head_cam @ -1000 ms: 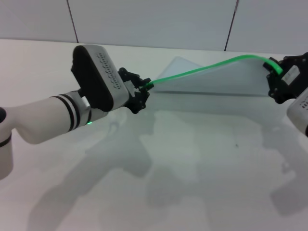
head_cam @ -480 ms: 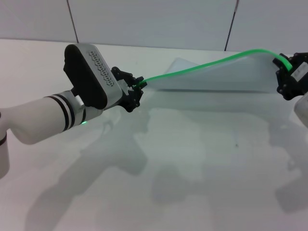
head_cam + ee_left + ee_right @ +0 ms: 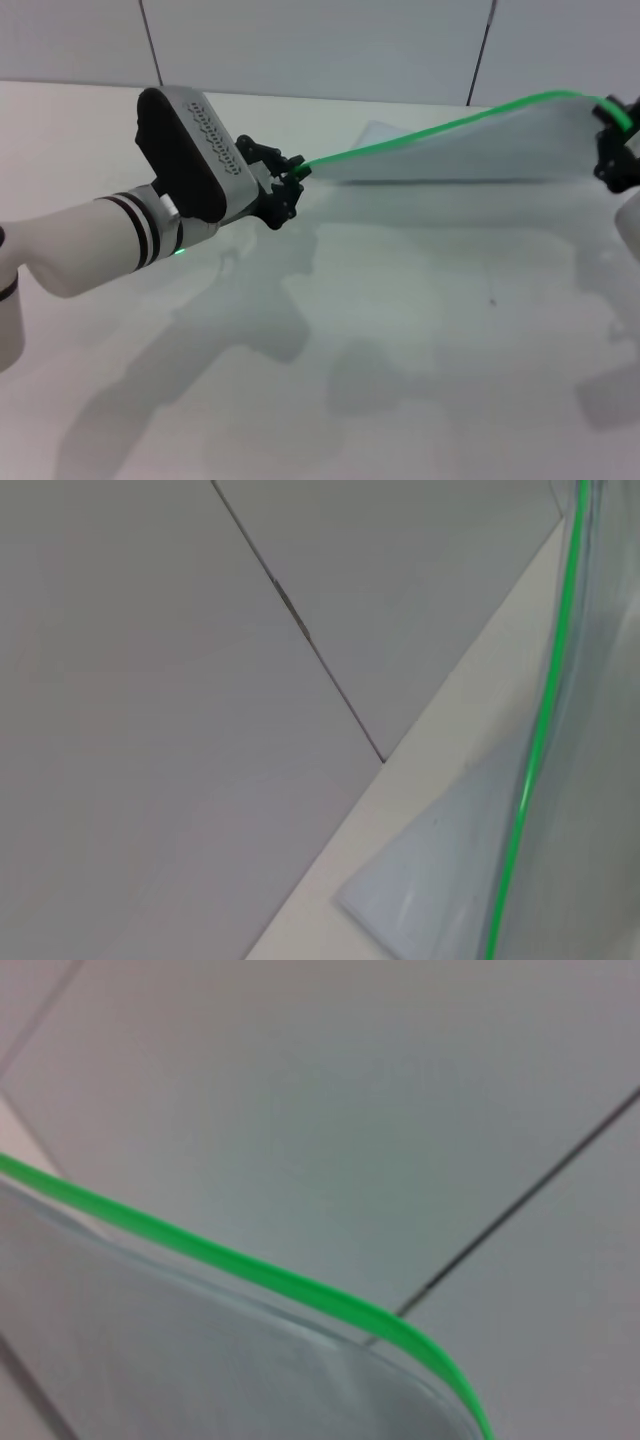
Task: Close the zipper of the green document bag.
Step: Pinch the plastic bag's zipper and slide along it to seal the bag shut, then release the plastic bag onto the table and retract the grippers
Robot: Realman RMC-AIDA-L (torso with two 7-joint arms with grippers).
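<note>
The green document bag (image 3: 480,150) hangs stretched between both arms above the table, a translucent pale pouch with its bright green zipper (image 3: 440,128) running along the top edge. My left gripper (image 3: 296,176) is shut on the zipper's left end. At the far right edge of the head view my right gripper (image 3: 618,128) is shut on the zipper's other end. The green strip (image 3: 535,740) crosses the left wrist view, and the right wrist view shows it (image 3: 250,1265) curving over the pouch's corner. I cannot make out the slider.
The white table (image 3: 420,340) spreads below the bag, carrying only shadows. A grey panelled wall (image 3: 320,45) stands behind it. My left forearm (image 3: 110,235) reaches in from the left edge.
My right gripper has pulled its end of the zipper further right and up, drawing the strip straighter. The left gripper has shifted slightly left and back, still holding its end.
</note>
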